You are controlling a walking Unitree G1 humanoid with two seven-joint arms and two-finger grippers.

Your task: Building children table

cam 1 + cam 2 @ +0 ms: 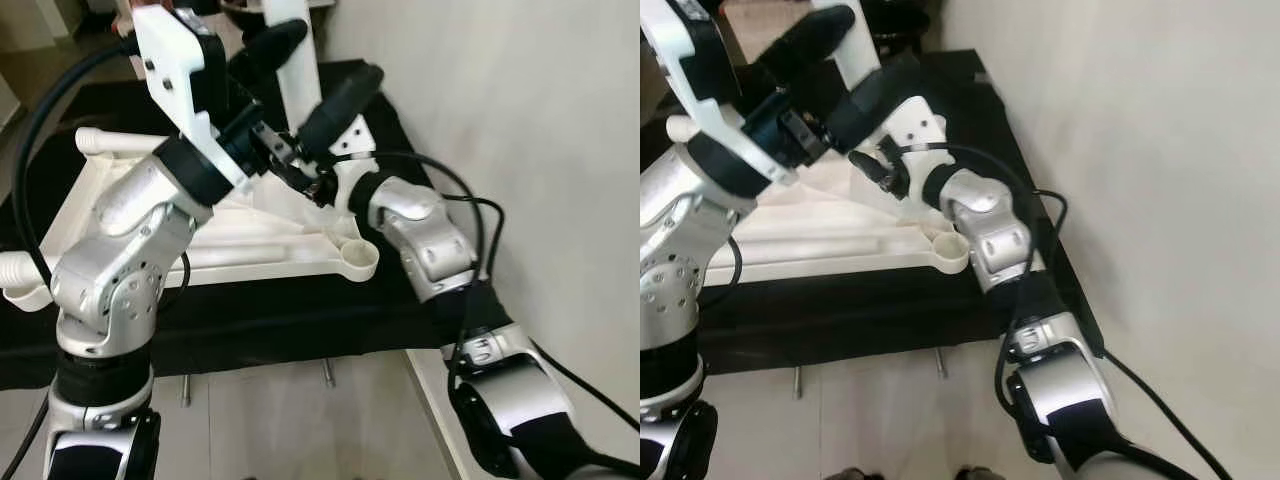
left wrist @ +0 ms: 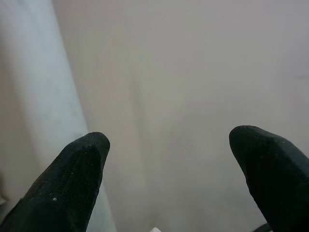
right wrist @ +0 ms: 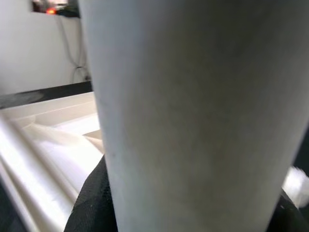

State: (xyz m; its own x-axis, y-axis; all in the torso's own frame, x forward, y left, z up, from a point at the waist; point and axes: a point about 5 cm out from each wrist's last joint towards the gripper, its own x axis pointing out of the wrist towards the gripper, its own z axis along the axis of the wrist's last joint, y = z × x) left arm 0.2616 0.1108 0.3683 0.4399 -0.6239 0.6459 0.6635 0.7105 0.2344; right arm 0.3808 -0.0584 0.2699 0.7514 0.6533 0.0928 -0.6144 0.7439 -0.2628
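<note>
Two raised arms, right claw [image 1: 322, 95] clamped around white table leg [image 1: 292, 60], left claw [image 2: 169, 159] spread wide, empty.

Head stereo downward; wrist cameras close-up.

A black table [image 1: 300, 320] is standing on the pale tiled floor [image 1: 300, 420] in front of me. A plain whitish wall [image 1: 530, 120] is running along my right, just beside the table's edge.
</note>
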